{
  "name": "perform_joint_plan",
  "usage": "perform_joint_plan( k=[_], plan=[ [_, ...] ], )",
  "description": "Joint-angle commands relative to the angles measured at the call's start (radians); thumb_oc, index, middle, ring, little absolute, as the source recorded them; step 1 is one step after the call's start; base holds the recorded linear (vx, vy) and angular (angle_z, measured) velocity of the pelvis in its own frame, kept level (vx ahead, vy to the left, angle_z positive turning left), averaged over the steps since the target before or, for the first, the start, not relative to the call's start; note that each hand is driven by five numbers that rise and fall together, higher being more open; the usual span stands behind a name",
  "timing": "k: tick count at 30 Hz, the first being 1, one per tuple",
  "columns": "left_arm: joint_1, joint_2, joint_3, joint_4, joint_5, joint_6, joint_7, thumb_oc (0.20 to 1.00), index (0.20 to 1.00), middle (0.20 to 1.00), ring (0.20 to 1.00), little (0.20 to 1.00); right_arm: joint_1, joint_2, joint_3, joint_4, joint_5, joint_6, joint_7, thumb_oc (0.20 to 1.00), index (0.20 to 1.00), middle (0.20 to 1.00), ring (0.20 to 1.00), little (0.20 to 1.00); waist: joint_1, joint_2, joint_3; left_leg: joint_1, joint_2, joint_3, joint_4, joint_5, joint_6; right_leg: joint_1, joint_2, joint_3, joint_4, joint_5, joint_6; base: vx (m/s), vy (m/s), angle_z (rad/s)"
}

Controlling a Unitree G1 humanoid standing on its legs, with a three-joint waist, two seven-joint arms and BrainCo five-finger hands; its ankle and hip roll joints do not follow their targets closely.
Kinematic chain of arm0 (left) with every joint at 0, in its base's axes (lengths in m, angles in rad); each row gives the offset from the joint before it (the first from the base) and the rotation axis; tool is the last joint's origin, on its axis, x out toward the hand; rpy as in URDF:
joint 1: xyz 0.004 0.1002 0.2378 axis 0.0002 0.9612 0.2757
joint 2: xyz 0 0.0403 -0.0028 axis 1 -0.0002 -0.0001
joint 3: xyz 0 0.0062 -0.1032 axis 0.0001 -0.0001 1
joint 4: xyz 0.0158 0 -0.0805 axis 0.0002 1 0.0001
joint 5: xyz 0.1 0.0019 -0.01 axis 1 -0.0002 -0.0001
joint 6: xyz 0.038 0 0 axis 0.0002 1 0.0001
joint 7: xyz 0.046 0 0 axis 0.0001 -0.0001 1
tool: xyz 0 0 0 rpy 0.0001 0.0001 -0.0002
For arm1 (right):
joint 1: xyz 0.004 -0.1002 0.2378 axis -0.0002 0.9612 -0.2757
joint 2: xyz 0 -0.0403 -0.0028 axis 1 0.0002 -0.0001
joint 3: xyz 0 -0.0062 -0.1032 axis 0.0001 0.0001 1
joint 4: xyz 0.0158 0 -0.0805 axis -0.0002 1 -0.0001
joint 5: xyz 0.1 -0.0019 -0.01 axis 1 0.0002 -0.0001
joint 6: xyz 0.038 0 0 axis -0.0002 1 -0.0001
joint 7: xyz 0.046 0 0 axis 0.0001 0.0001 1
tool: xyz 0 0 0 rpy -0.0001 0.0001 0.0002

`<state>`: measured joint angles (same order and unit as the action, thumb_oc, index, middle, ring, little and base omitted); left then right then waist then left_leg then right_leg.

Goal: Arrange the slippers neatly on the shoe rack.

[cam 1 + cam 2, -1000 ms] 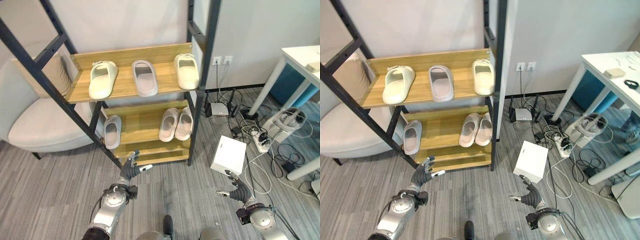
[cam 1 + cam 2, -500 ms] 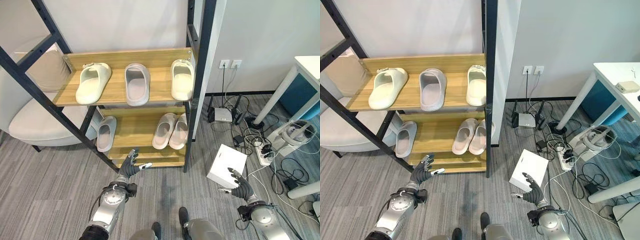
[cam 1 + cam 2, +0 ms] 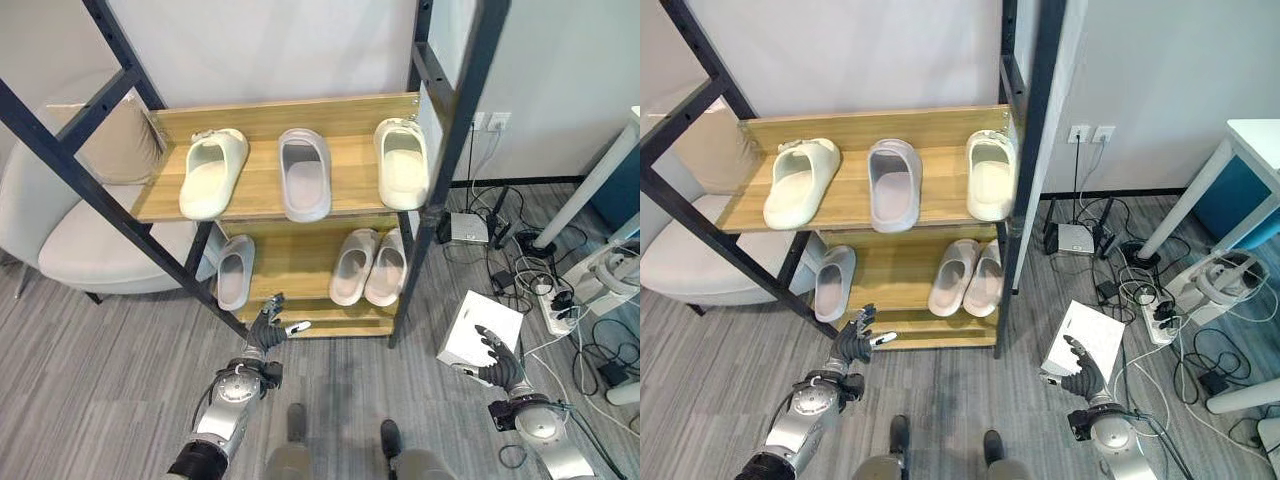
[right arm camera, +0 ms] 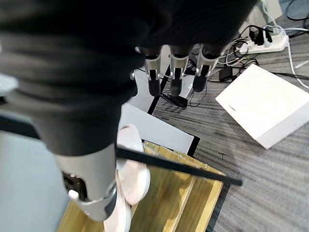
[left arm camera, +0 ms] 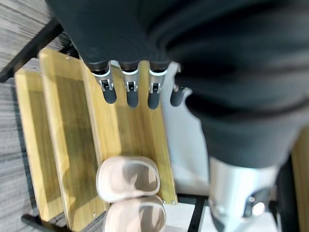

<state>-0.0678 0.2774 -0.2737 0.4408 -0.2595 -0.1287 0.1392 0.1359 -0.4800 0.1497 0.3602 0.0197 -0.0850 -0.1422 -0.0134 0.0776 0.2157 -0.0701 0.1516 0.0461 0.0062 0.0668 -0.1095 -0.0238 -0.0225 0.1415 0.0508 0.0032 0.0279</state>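
Note:
A wooden shoe rack (image 3: 350,110) with a black frame stands before me. Its top shelf holds a cream slipper (image 3: 212,172), a lilac slipper (image 3: 304,172) and another cream slipper (image 3: 401,163). On the lower shelf lie a lone lilac slipper (image 3: 235,271) at the left and a pink pair (image 3: 368,266) side by side at the right. My left hand (image 3: 266,327) hovers open, low in front of the rack's bottom edge. Right of the rack, my right hand (image 3: 497,355) is open over the floor. Neither hand holds anything.
A white box (image 3: 478,330) lies on the carpet just beyond my right hand. Tangled cables and a power strip (image 3: 552,303) cover the floor at the right, by a white table leg (image 3: 590,185). A beige armchair (image 3: 80,240) sits left of the rack.
The whole view has shifted, so the camera moved. Both hands stay open and low in front of the rack; the slippers have not moved on the shelves.

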Motion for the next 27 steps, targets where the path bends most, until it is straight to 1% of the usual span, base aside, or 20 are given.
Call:
perform_joint_plan(
  k=[1, 2, 3, 5, 6, 7, 8, 9, 11, 12, 15, 16, 17, 18, 20, 21, 23, 25, 26, 27],
  plan=[
    [0.033, 0.055, 0.018, -0.092, -0.008, -0.053, -0.003, 1.000, 1.000, 1.000, 1.000, 1.000, -0.024, 0.012, 0.024, -0.047, -0.005, -0.036, 0.005, 1.000, 1.000, 1.000, 1.000, 1.000, 0.026, -0.110, -0.047, -0.103, -0.036, 0.018, 0.034, 0.050, 0.015, 0.187, -0.198, 0.066, 0.042, -0.096, 0.139, 0.14, 0.182, -0.14],
    [0.028, 0.065, 0.016, -0.099, -0.013, -0.053, 0.000, 1.000, 1.000, 1.000, 1.000, 1.000, -0.042, 0.024, 0.039, -0.039, -0.010, -0.033, 0.003, 1.000, 1.000, 1.000, 1.000, 1.000, 0.028, -0.122, -0.042, -0.092, -0.063, 0.031, 0.048, 0.017, 0.040, 0.155, -0.225, 0.085, 0.080, -0.032, 0.152, 0.16, 0.230, -0.04],
    [0.025, 0.070, 0.016, -0.106, -0.016, -0.052, 0.000, 1.000, 1.000, 1.000, 1.000, 1.000, -0.050, 0.033, 0.045, -0.034, -0.010, -0.033, 0.003, 1.000, 1.000, 1.000, 1.000, 1.000, 0.030, -0.124, -0.038, -0.085, -0.073, 0.040, 0.049, 0.006, 0.051, 0.135, -0.230, 0.095, 0.115, 0.001, 0.153, 0.11, 0.222, -0.05],
    [0.018, 0.078, 0.016, -0.112, -0.018, -0.052, 0.002, 1.000, 1.000, 1.000, 1.000, 1.000, -0.066, 0.043, 0.059, -0.025, -0.012, -0.034, 0.004, 1.000, 1.000, 1.000, 1.000, 1.000, 0.036, -0.123, -0.031, -0.067, -0.088, 0.057, 0.045, -0.012, 0.070, 0.102, -0.223, 0.104, 0.166, 0.048, 0.149, 0.06, 0.126, -0.05],
    [0.018, 0.078, 0.017, -0.112, -0.018, -0.052, 0.002, 1.000, 1.000, 1.000, 1.000, 1.000, -0.067, 0.043, 0.059, -0.025, -0.012, -0.034, 0.004, 1.000, 1.000, 1.000, 1.000, 1.000, 0.037, -0.123, -0.030, -0.066, -0.087, 0.058, 0.045, -0.012, 0.070, 0.100, -0.223, 0.107, 0.167, 0.048, 0.149, 0.06, 0.087, -0.07],
    [0.015, 0.080, 0.017, -0.113, -0.015, -0.052, 0.000, 1.000, 1.000, 1.000, 1.000, 1.000, -0.068, 0.048, 0.063, -0.028, -0.012, -0.035, 0.008, 1.000, 1.000, 1.000, 1.000, 1.000, 0.036, -0.121, -0.027, -0.052, -0.094, 0.062, 0.040, -0.018, 0.077, 0.083, -0.206, 0.102, 0.176, 0.054, 0.144, 0.10, 0.081, -0.07],
    [0.014, 0.086, 0.024, -0.114, -0.015, -0.058, 0.001, 1.000, 1.000, 1.000, 1.000, 1.000, -0.064, 0.047, 0.063, -0.030, -0.009, -0.036, 0.011, 1.000, 1.000, 1.000, 1.000, 1.000, 0.030, -0.117, -0.025, -0.013, -0.102, 0.068, 0.012, -0.028, 0.083, 0.062, -0.171, 0.081, 0.146, 0.029, 0.139, 0.14, 0.090, -0.10],
    [0.013, 0.087, 0.024, -0.117, -0.016, -0.058, 0.000, 1.000, 1.000, 1.000, 1.000, 1.000, -0.064, 0.047, 0.062, -0.032, -0.007, -0.037, 0.012, 1.000, 1.000, 1.000, 1.000, 1.000, 0.027, -0.114, -0.023, 0.009, -0.106, 0.069, -0.003, -0.035, 0.086, 0.043, -0.150, 0.053, 0.123, 0.011, 0.137, 0.13, 0.058, -0.22],
    [0.006, 0.089, 0.023, -0.117, -0.021, -0.056, 0.006, 1.000, 1.000, 1.000, 1.000, 1.000, -0.072, 0.046, 0.068, -0.036, -0.001, -0.037, 0.008, 1.000, 1.000, 1.000, 1.000, 1.000, 0.013, -0.107, -0.002, 0.058, -0.115, 0.065, -0.032, -0.052, 0.091, -0.028, -0.094, -0.027, 0.083, 0.001, 0.129, 0.10, -0.013, -0.32],
    [0.006, 0.088, 0.020, -0.116, -0.017, -0.051, 0.000, 1.000, 1.000, 1.000, 1.000, 1.000, -0.065, 0.045, 0.064, -0.037, 0.002, -0.036, 0.005, 1.000, 1.000, 1.000, 1.000, 1.000, 0.009, -0.108, -0.001, 0.062, -0.121, 0.059, -0.027, -0.055, 0.089, -0.011, -0.093, -0.048, 0.052, -0.007, 0.125, 0.11, -0.063, -0.12],
    [0.015, 0.078, 0.024, -0.115, -0.023, -0.054, -0.006, 1.000, 1.000, 1.000, 1.000, 1.000, -0.050, 0.038, 0.065, -0.045, 0.002, -0.039, 0.004, 1.000, 1.000, 1.000, 1.000, 1.000, 0.004, -0.113, 0.000, 0.089, -0.112, 0.048, -0.028, -0.059, 0.078, 0.034, -0.069, -0.043, 0.011, -0.015, 0.105, 0.08, -0.084, 0.40],
    [0.015, 0.078, 0.024, -0.115, -0.023, -0.054, -0.006, 1.000, 1.000, 1.000, 1.000, 1.000, -0.050, 0.038, 0.065, -0.045, 0.002, -0.039, 0.005, 1.000, 1.000, 1.000, 1.000, 1.000, 0.004, -0.113, 0.000, 0.090, -0.112, 0.048, -0.028, -0.058, 0.078, 0.034, -0.069, -0.043, 0.010, -0.015, 0.105, 0.09, -0.130, 0.03],
    [0.017, 0.076, 0.022, -0.111, -0.028, -0.055, -0.009, 1.000, 1.000, 1.000, 1.000, 1.000, -0.042, 0.033, 0.067, -0.048, 0.003, -0.040, 0.007, 1.000, 1.000, 1.000, 1.000, 1.000, 0.005, -0.115, -0.002, 0.103, -0.099, 0.041, -0.022, -0.061, 0.067, 0.053, -0.056, -0.047, 0.000, -0.025, 0.086, 0.10, -0.165, -0.08],
    [0.017, 0.074, 0.021, -0.112, -0.032, -0.055, -0.010, 1.000, 1.000, 1.000, 1.000, 1.000, -0.039, 0.033, 0.067, -0.051, 0.008, -0.043, 0.009, 1.000, 1.000, 1.000, 1.000, 1.000, 0.002, -0.116, 0.001, 0.101, -0.093, 0.034, -0.001, -0.066, 0.060, 0.060, -0.051, -0.050, 0.002, -0.030, 0.081, 0.10, -0.209, -0.01],
    [0.011, 0.071, 0.013, -0.112, -0.038, -0.053, -0.012, 1.000, 1.000, 1.000, 1.000, 1.000, -0.032, 0.029, 0.066, -0.055, 0.017, -0.047, 0.011, 1.000, 1.000, 1.000, 1.000, 1.000, 0.000, -0.123, 0.018, 0.063, -0.085, 0.014, 0.105, -0.072, 0.048, 0.071, -0.045, -0.056, 0.007, -0.037, 0.065, -0.01, -0.138, 0.13],
    [-0.006, 0.063, 0.000, -0.107, -0.048, -0.056, -0.002, 1.000, 1.000, 1.000, 1.000, 1.000, -0.035, 0.010, 0.068, -0.054, 0.022, -0.051, 0.004, 1.000, 1.000, 1.000, 1.000, 1.000, 0.015, -0.135, 0.042, -0.028, -0.097, -0.034, 0.189, -0.036, 0.032, 0.085, -0.049, -0.057, 0.006, -0.042, 0.054, 0.00, -0.086, 0.27],
    [-0.009, 0.058, -0.001, -0.107, -0.051, -0.056, 0.001, 1.000, 1.000, 1.000, 1.000, 1.000, -0.032, 0.006, 0.064, -0.054, 0.021, -0.049, 0.002, 1.000, 1.000, 1.000, 1.000, 1.000, 0.012, -0.135, 0.034, -0.046, -0.096, -0.048, 0.152, -0.040, 0.035, 0.097, -0.051, -0.064, -0.004, -0.053, 0.057, 0.06, -0.008, 0.26],
    [-0.015, 0.052, -0.015, -0.101, -0.050, -0.054, 0.000, 1.000, 1.000, 1.000, 1.000, 1.000, -0.034, -0.003, 0.055, -0.047, 0.023, -0.048, -0.012, 1.000, 1.000, 1.000, 1.000, 1.000, 0.028, -0.129, 0.031, -0.101, -0.068, -0.059, 0.093, 0.018, 0.027, 0.115, -0.048, -0.061, -0.005, -0.079, 0.059, 0.14, 0.096, 0.08],
    [-0.012, 0.050, -0.014, -0.098, -0.050, -0.056, 0.003, 1.000, 1.000, 1.000, 1.000, 1.000, -0.035, -0.001, 0.059, -0.048, 0.021, -0.048, -0.011, 1.000, 1.000, 1.000, 1.000, 1.000, 0.025, -0.122, 0.022, -0.090, -0.061, -0.053, 0.047, 0.021, 0.025, 0.117, -0.044, -0.057, -0.007, -0.093, 0.063, 0.09, 0.092, 0.00],
    [-0.012, 0.049, -0.014, -0.098, -0.050, -0.057, 0.003, 1.000, 1.000, 1.000, 1.000, 1.000, -0.035, -0.001, 0.059, -0.048, 0.021, -0.048, -0.011, 1.000, 1.000, 1.000, 1.000, 1.000, 0.026, -0.122, 0.021, -0.086, -0.061, -0.051, 0.039, 0.024, 0.025, 0.117, -0.045, -0.055, -0.006, -0.093, 0.063, 0.03, 0.046, -0.09]
  ],
)
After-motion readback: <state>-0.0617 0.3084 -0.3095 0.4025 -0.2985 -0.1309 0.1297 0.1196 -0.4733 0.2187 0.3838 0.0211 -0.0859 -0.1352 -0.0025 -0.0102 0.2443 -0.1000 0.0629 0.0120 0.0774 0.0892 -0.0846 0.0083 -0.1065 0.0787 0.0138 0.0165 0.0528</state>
